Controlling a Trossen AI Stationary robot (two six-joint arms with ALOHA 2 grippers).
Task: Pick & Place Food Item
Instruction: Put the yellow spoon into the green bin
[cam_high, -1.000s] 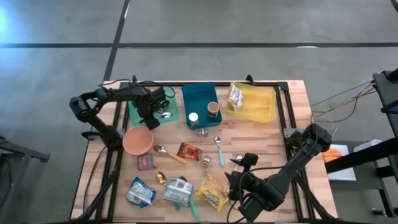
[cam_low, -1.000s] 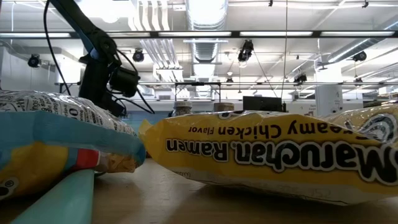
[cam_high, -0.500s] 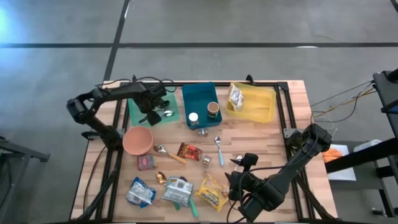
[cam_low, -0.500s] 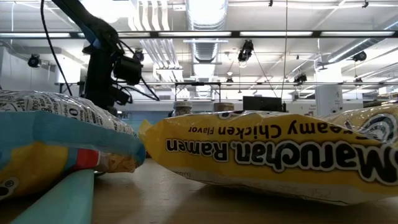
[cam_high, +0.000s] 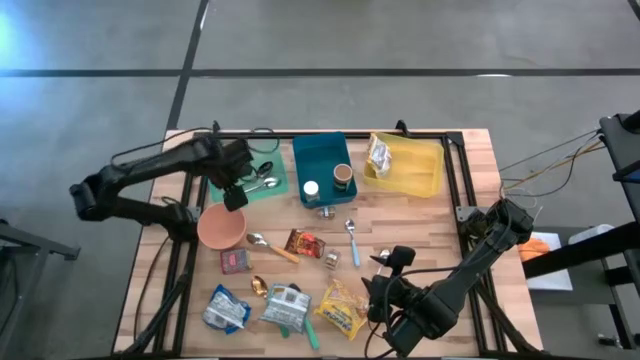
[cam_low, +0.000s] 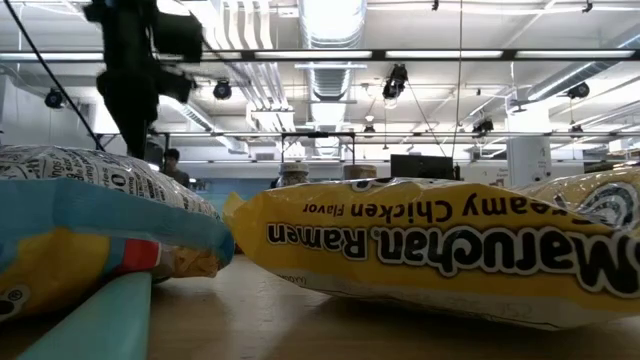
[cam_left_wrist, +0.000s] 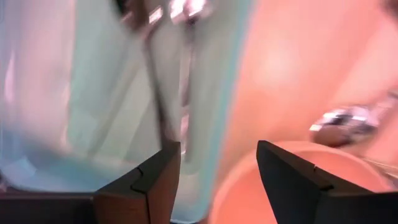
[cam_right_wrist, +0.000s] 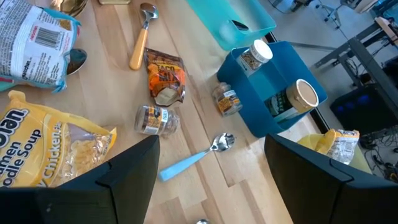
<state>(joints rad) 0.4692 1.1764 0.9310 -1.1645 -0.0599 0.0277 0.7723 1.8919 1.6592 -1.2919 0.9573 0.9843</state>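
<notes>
Your left gripper (cam_high: 236, 194) hangs above the near edge of the green tray (cam_high: 222, 184), right at the rim of the pink bowl (cam_high: 221, 226). Fingers (cam_left_wrist: 146, 186) parted, nothing between them. Two metal spoons (cam_high: 262, 183) lie in the tray, at about 2 o'clock from the gripper.

Your right gripper (cam_high: 375, 290) is raised over the near side of the tabletop (cam_high: 400, 225). Fingers (cam_right_wrist: 121, 171) spread wide, empty.

Yellow ramen packet (cam_high: 341, 308) lies flat at 9 o'clock from the right gripper, just beside it. Small brown snack packet (cam_high: 305, 243) lies mid-tabletop, at 11 o'clock from it. Blue-handled spoon (cam_high: 353, 240) and small jar (cam_high: 331, 260) near that packet.

Blue bin (cam_high: 322, 160) at the far side holds two containers. Yellow bin (cam_high: 420, 170) at its 3 o'clock holds a silver packet (cam_high: 380, 156).
</notes>
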